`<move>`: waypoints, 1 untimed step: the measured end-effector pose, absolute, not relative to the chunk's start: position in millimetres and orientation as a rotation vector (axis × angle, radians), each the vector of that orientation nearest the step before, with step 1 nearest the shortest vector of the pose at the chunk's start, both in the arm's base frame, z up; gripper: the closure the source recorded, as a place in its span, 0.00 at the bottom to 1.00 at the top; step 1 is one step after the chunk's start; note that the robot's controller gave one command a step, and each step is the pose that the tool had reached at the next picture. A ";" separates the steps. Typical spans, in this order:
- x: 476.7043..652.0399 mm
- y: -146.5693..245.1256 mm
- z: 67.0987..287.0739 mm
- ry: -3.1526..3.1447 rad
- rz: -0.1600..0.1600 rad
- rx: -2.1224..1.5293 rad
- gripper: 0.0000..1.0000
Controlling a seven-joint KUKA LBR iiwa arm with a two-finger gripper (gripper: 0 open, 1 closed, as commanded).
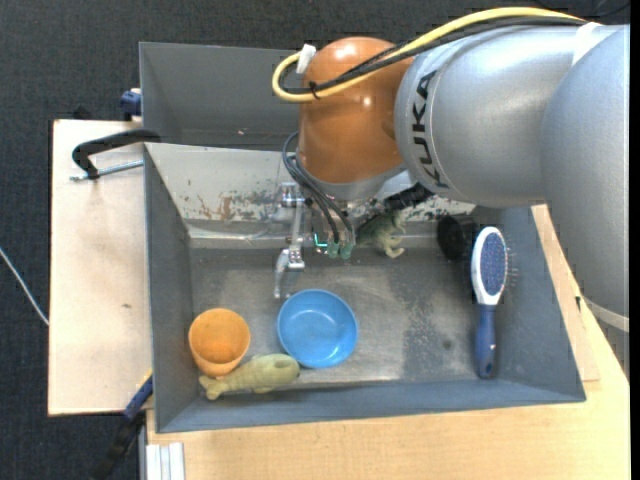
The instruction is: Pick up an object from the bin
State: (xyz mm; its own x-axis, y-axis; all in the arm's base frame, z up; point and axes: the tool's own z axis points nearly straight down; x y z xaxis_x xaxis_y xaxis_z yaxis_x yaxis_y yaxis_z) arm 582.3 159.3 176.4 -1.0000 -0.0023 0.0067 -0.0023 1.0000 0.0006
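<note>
- Orange cup (218, 336) & pale yellow-green soft toy (253, 374): front-left of bin (165, 288), lying loose.
- Pincer (287, 266): low, just behind blue bowl (317, 328), the nearest obj. How far open: can't tell. Nothing seen in it.
- Green toy figure (385, 234), black obj (455, 236), blue-white brush (487, 288): resting at right.
- Judged: nothing picked yet; grasp & lift left.

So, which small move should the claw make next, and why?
Probably shift slightly toward the front of the bin and lower: the claw hangs over bare floor just behind the blue bowl, the nearest thing, whose rim looks graspable.
</note>
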 end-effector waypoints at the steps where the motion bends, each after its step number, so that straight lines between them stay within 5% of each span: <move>1: 565.3 120.9 82.8 -3.117 0.000 0.351 0.00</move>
State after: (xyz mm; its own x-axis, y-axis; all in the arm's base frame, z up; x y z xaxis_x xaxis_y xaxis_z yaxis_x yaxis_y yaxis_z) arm 565.3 120.9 82.8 -0.9750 -0.2222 0.0049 -0.2222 0.9750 0.0003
